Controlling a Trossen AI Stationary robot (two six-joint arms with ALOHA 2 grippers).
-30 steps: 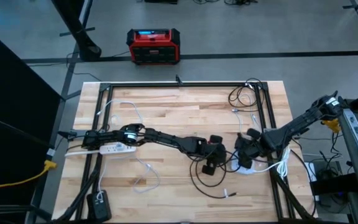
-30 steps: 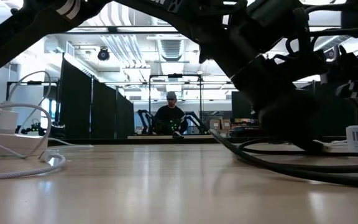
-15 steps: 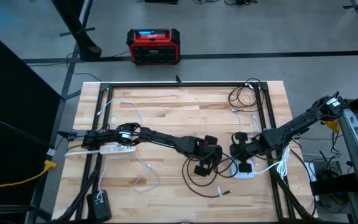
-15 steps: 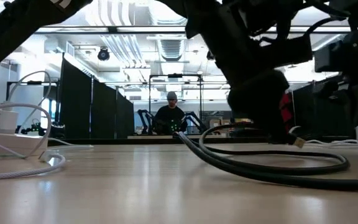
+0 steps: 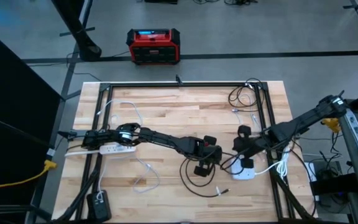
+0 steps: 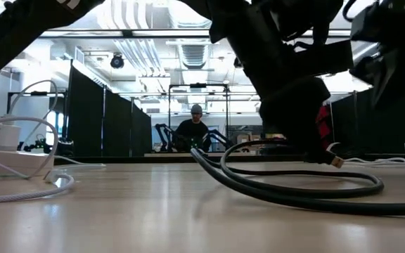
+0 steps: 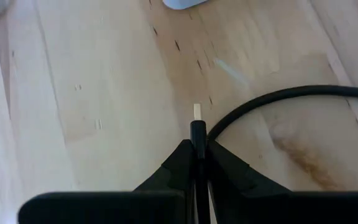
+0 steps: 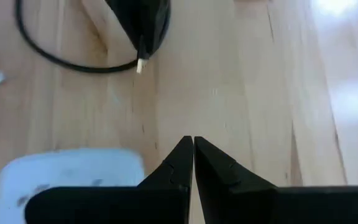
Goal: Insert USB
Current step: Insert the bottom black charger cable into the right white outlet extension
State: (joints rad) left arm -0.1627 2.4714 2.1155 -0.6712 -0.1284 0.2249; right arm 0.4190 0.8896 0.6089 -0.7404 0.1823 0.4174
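A black USB cable lies looped on the wooden table near its middle. Its plug, with a bare metal tip, sticks forward out of my left gripper, which is shut on it. A white charger block rests flat on the table to the right of the plug; it also shows in the right wrist view. My right gripper hangs shut and empty above the table, just beyond the block. The low view shows the plug tip held just above the table. My left gripper pinches the plug's black body between its two fingers, just behind the metal tip. The fingers lie along the plug, which points forward past them. The plug is lifted clear of the table, and the cable trails back from it in a slack loop on the wood.
A white power strip with thin white cords lies at the table's left. More coiled cords sit at the far right corner. A black frame runs around the table. A person sits far behind the table.
My right gripper has risen from beside the white block and shifted a little to the left. My left gripper, holding the plug, shifted toward the near-left early on, dragging the cable loop with it, and then held still.
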